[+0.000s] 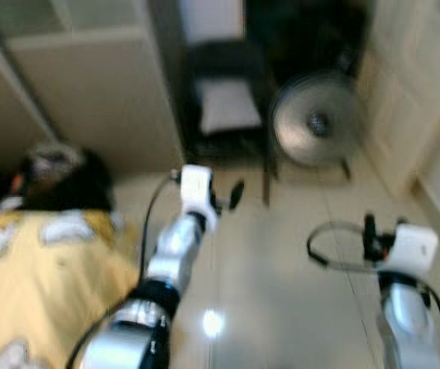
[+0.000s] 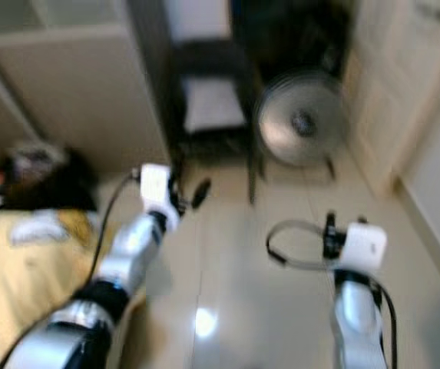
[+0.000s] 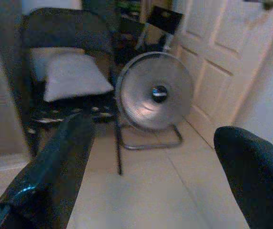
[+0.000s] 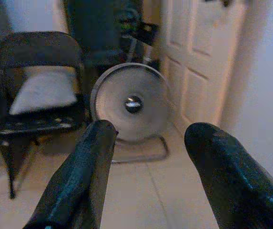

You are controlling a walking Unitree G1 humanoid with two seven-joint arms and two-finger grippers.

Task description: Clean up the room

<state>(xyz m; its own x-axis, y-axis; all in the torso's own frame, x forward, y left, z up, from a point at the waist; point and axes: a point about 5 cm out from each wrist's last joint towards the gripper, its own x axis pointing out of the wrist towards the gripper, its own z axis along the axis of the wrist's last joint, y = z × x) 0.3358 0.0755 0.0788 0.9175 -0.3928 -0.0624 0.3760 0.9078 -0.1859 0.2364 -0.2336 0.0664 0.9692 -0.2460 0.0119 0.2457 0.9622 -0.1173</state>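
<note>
Both the left claw [image 3: 150,176] and right claw [image 4: 146,176] are hanging released, so I'd be steering slowly around the fan [image 1: 317,119].

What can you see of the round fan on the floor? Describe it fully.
The fan is round, with a silvery grille that looks like metal and a dark hub at its centre. It stands upright on a thin tube base on the pale tiled floor, beside a dark chair and close to a white panelled door. Neither gripper touches it.
</note>
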